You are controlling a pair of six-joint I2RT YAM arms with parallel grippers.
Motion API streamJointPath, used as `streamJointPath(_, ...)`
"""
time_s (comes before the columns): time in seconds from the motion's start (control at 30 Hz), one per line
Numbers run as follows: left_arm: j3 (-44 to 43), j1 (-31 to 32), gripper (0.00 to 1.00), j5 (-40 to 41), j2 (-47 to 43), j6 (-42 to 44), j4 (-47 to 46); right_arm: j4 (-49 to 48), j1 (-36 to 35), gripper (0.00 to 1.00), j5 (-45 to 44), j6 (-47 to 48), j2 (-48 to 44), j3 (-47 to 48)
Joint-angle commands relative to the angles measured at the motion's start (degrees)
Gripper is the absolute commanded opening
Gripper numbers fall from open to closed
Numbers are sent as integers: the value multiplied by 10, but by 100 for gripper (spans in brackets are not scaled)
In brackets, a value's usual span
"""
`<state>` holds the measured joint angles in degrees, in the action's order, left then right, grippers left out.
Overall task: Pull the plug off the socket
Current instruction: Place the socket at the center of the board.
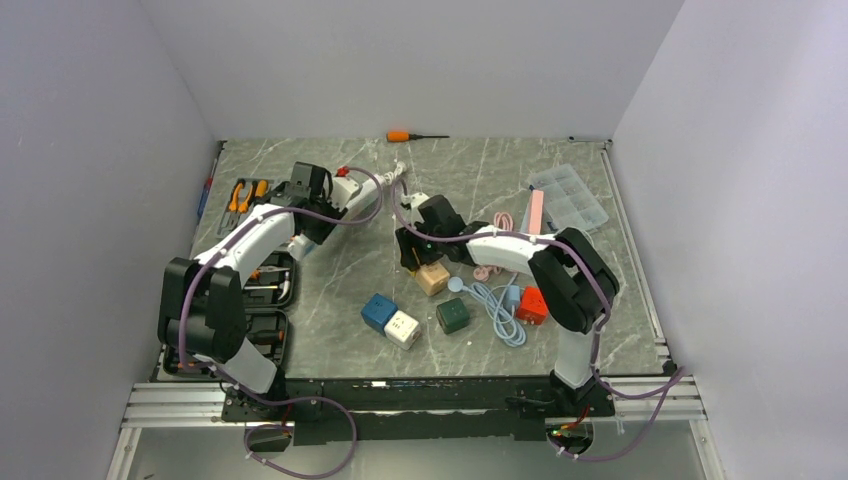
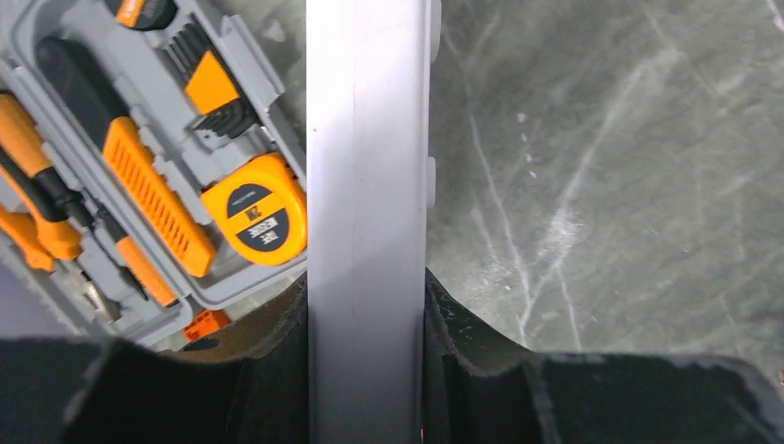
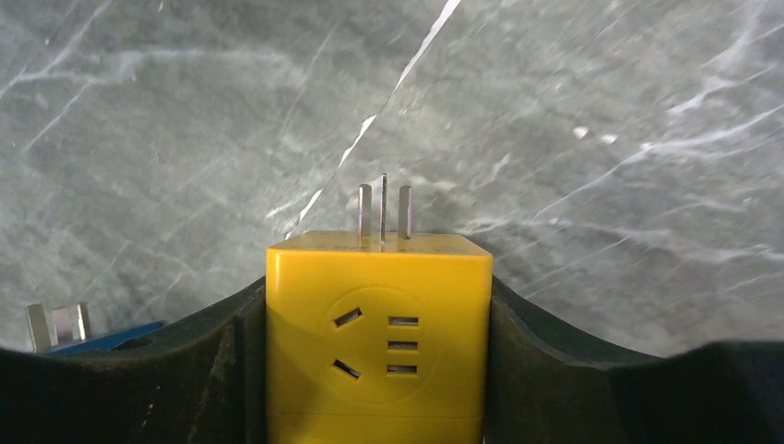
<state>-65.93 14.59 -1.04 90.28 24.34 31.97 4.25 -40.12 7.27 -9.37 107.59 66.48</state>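
Observation:
The socket is a long white power strip (image 2: 367, 139), and my left gripper (image 2: 367, 287) is shut on it, a black finger pressed to each side. From above, the strip (image 1: 350, 190) lies at the back left with the left gripper (image 1: 315, 200) on it. The plug is a yellow cube (image 3: 379, 333) held in my shut right gripper (image 3: 377, 289). Its three metal prongs (image 3: 383, 208) stick out bare over the marble table, in no socket. In the top view the right gripper (image 1: 415, 250) and the cube (image 1: 432, 278) are mid-table, well apart from the strip.
An open tool case (image 2: 139, 166) with orange tools lies left of the strip. Blue (image 1: 378, 311), white (image 1: 402, 328) and green (image 1: 452, 315) cubes lie near the front, with a red cube (image 1: 531, 305) and a pale blue cable (image 1: 495, 305) to their right. A clear compartment box (image 1: 570, 195) sits at the back right.

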Motion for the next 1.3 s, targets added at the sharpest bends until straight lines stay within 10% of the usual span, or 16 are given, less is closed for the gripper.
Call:
streamJointPath(0.0, -15, 9, 6, 59, -7, -14, -33, -39, -10, 11, -11, -35, -33, -23)
streamJointPath(0.23, -18, 18, 7, 2, -10, -10, -24, -68, -12, 17, -16, -46, -28, -49)
streamJointPath(0.7, -97, 61, 10, -134, 86, 25, -16, -94, -54, 61, -16, -43, 43, 10)
streamJointPath(0.9, -137, 72, 11, -140, 151, 52, -6, -82, -54, 99, -38, -42, -8, -32)
streamJointPath(1.27, -205, 97, 15, -141, 238, 85, 7, -15, -63, 96, -108, -98, -242, -156)
